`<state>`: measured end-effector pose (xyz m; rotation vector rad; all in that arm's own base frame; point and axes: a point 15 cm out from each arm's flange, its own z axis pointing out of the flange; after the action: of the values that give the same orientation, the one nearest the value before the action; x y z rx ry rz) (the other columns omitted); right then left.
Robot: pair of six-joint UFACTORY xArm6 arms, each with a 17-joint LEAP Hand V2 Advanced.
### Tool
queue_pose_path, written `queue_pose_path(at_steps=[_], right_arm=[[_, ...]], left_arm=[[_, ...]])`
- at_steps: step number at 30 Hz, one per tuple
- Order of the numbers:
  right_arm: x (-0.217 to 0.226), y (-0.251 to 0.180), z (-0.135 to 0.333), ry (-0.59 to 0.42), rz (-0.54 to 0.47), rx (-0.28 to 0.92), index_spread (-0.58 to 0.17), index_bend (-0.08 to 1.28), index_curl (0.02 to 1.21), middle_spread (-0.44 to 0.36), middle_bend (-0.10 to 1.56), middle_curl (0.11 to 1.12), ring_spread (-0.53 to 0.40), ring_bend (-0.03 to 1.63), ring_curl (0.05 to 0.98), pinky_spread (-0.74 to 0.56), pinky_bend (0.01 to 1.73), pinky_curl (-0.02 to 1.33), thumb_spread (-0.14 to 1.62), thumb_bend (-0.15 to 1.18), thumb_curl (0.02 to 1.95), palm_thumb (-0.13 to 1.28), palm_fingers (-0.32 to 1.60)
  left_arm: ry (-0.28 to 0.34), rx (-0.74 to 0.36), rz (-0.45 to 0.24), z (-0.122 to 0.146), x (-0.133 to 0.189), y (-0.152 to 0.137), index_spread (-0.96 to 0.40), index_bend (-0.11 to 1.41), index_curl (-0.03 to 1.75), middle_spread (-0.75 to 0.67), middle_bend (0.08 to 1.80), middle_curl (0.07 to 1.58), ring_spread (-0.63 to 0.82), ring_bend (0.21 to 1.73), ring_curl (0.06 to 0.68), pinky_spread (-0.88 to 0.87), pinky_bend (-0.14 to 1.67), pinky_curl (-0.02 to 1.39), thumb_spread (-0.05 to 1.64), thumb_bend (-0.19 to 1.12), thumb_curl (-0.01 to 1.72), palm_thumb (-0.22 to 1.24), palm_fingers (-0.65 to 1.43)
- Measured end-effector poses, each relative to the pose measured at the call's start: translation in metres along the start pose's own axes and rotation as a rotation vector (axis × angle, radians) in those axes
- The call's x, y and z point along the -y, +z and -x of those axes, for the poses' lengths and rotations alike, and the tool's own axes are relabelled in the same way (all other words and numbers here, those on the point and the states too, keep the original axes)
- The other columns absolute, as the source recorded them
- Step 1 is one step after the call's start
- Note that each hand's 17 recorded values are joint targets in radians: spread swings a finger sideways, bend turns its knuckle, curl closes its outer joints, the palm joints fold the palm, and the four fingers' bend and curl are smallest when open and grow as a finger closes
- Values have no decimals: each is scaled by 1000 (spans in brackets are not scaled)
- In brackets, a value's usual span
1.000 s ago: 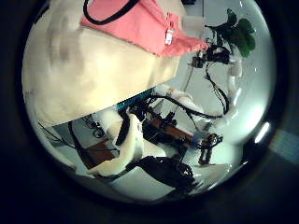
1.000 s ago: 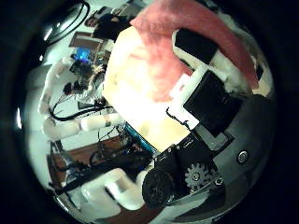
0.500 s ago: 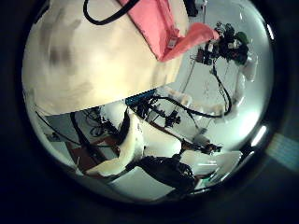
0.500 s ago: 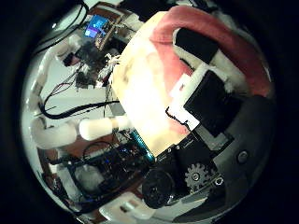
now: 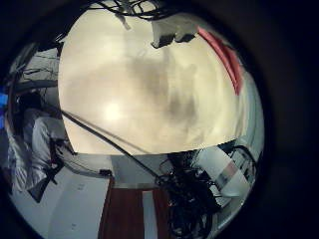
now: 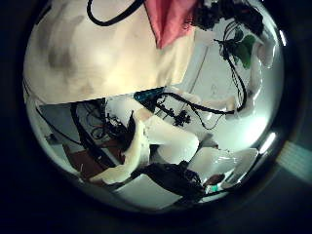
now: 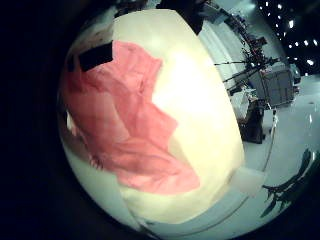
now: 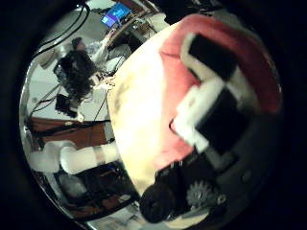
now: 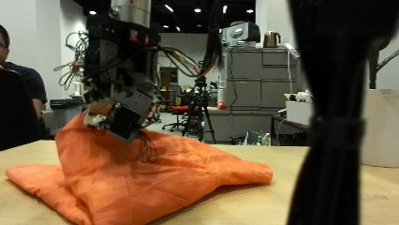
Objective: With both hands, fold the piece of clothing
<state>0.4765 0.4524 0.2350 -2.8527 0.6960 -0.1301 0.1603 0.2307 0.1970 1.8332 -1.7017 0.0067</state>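
Note:
An orange-pink piece of clothing point(image 9: 138, 173) lies bunched on the wooden table point(image 9: 312, 202). A hand point(image 9: 116, 111) hangs from an arm above it and pulls one part of the cloth up into a peak. In the right thumb side palm view my right hand point(image 8: 206, 105) has its fingers point(image 8: 213, 59) curled onto the cloth point(image 8: 173, 144). The cloth point(image 7: 125, 120) also fills much of the right little finger side view. My left hand point(image 6: 136, 156) holds nothing, and only a strip of the cloth point(image 6: 174, 19) point(image 5: 224, 60) shows past the bare table point(image 6: 97, 58).
A dark blurred column point(image 9: 337, 112) stands close to the outside camera, hiding part of the table's right side. Grey cabinets point(image 9: 249, 94) and a tripod point(image 9: 199, 112) stand behind the table.
Both palm cameras have moved. The cloth now sits nearer the edge of the left thumb side view. My right hand's fingers stay on the cloth.

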Motion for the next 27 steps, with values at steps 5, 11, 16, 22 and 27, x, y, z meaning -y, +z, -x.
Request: queue_pose_path(at_steps=[5, 11, 16, 22, 27], right_arm=[[-7, -17, -30, 36, -20, -21, -383, 414, 642, -50, 718, 563, -155, 1003, 519, -81, 869, 507, 1430, -13, 394, 700, -58], [-15, -75, -63, 82, -85, -47, -450, 265, 497, 25, 443, 431, 58, 763, 402, 268, 842, 449, 1407, -15, 341, 655, -63], [-39, -118, -81, 138, -86, -41, -459, 261, 452, 18, 391, 396, 117, 643, 343, 364, 672, 375, 1394, -15, 313, 632, -8], [-103, -173, -64, 208, 37, 48, -441, 252, 419, 29, 355, 371, 156, 509, 287, 395, 503, 305, 1390, -10, 287, 616, 31], [-177, -221, -65, 316, 133, 86, -428, 221, 397, 51, 308, 353, 176, 434, 263, 383, 415, 284, 1398, -8, 274, 615, 28]], left_arm=[[-3, 10, -1, 0, -2, 0, 55, 157, 278, 408, 164, 198, 586, 339, 237, 544, 227, 319, 1161, -19, 332, 386, -66], [13, 25, 16, -11, 6, 1, 55, 158, 278, 408, 165, 199, 586, 335, 235, 544, 227, 319, 1163, -19, 330, 389, -67], [34, 52, 5, -24, 13, -7, 55, 157, 278, 408, 164, 199, 587, 334, 234, 544, 226, 320, 1164, -19, 329, 390, -66], [61, 87, -1, -56, 9, -14, 55, 157, 278, 408, 164, 198, 587, 334, 233, 544, 226, 320, 1164, -19, 328, 390, -66], [116, 126, -17, -103, 5, -19, 55, 155, 277, 408, 166, 199, 586, 336, 233, 544, 226, 320, 1163, -20, 329, 384, -63]])
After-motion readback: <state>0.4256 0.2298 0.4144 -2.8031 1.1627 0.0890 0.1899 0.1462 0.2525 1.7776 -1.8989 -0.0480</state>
